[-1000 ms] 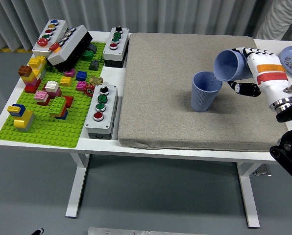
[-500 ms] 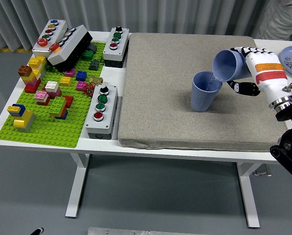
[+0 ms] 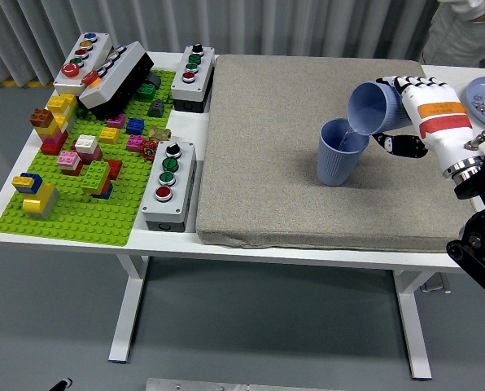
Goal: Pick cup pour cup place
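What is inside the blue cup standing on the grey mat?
The standing cup shows a thin clear stream of liquid falling in front of its blue inner wall; its bottom is hidden. The right hand tips a second cup over its rim, and the liquid pours from that cup's open mouth.

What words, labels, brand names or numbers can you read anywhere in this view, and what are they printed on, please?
None can be read.
Button boxes: coloured buttons only; any markings are too small to tell.
Right hand, holding the tilted cup over the standing cup: an orange band on its wrist, no legible print.
Lego bricks: no lettering visible.
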